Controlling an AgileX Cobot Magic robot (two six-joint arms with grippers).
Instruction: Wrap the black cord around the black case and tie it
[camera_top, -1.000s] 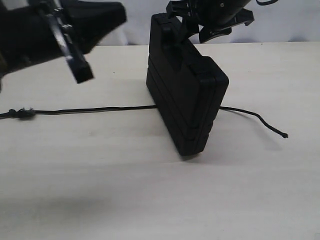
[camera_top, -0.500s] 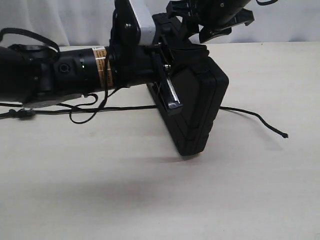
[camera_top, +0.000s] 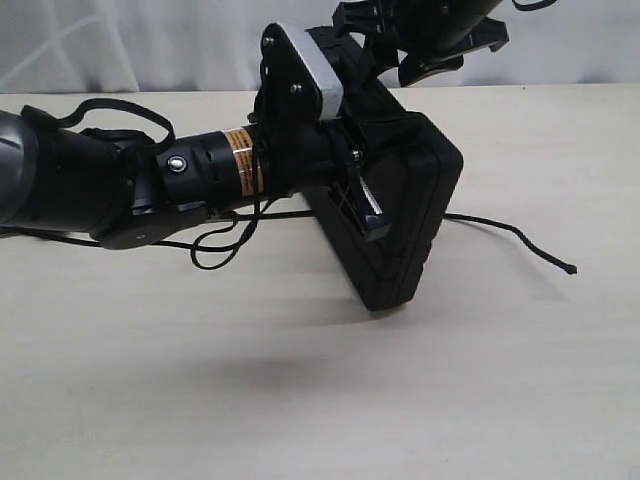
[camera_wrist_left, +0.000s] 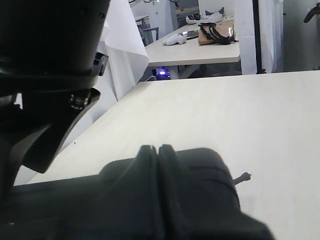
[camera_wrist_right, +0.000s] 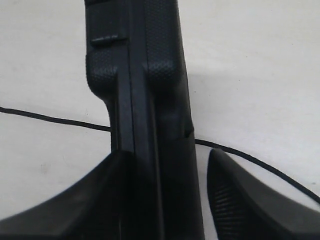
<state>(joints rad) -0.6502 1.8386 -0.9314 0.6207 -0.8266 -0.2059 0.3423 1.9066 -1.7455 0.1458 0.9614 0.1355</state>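
The black case (camera_top: 405, 215) stands on end, tilted, in the middle of the table; its seamed edge runs down the middle of the right wrist view. My right gripper (camera_top: 385, 62) is shut on the case's top end, with a finger on each side (camera_wrist_right: 165, 165) of the case (camera_wrist_right: 150, 100). My left gripper (camera_top: 362, 210) reaches across from the left and sits against the case's near face; its jaws are hidden. The black cord (camera_top: 500, 232) runs under the case, and its knotted tip (camera_wrist_left: 245, 176) lies on the right. Its left part is behind my left arm.
My left arm (camera_top: 150, 185) lies low over the left half of the pale table (camera_top: 300, 400), with its thin cables looping beneath. A white backdrop stands behind the table's far edge. Another table with objects shows far off in the left wrist view (camera_wrist_left: 200, 47).
My left arm has swung in from the upper left and lowered until its gripper reached the case. The case has shifted slightly to the right. The right gripper has stayed put.
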